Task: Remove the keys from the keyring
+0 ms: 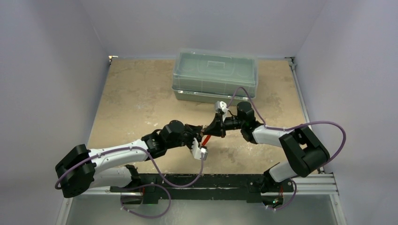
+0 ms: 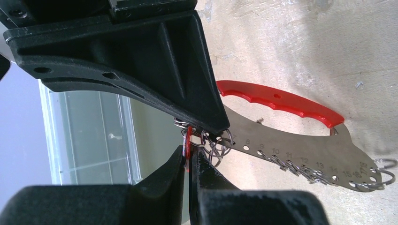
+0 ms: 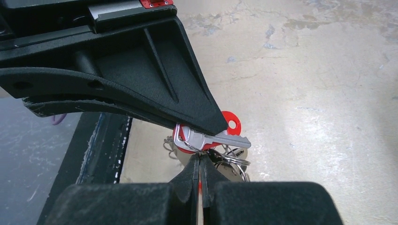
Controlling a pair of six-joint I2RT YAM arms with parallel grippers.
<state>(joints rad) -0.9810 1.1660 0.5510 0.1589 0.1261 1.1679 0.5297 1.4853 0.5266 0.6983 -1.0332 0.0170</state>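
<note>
counted from the overhead view: two arms meeting tip to tip at mid-frame, one clear box (image 1: 216,75) at upper centre of the tan table (image 1: 136,98), one keyring (image 2: 300,145). of the keys (image 3: 213,139), only two told apart, both in the right wrist view: one silvery key lying level at centre, and behind it one round red head (image 3: 231,123) with a hole. beneath them a knot of silvery bits and wire rings (image 3: 232,161), too tangled to count.

left gripper (image 2: 189,155) at bottom centre of its own view, clenched down to a hairline slit on a red sliver seen edge-on. in the right wrist view, entering from upper left, its tip pressed over the head end of the silvery key: grasping the keys.

to the right of that pinch in the left wrist view, the keyring's grey numbered plate stretching toward the lower right corner, with one red scalloped grip (image 2: 281,99) along its upper edge and a row of small rings through its holes.

right gripper (image 3: 200,163) at bottom centre of its own view, also squeezed to a slit, a red streak inside. in the left wrist view, its tip set on the plate's narrow left end: holding the keyring.

keys bunched at that narrow end, touching the fingertips of both grippers, below the box and apart from it in the overhead picture.
</note>
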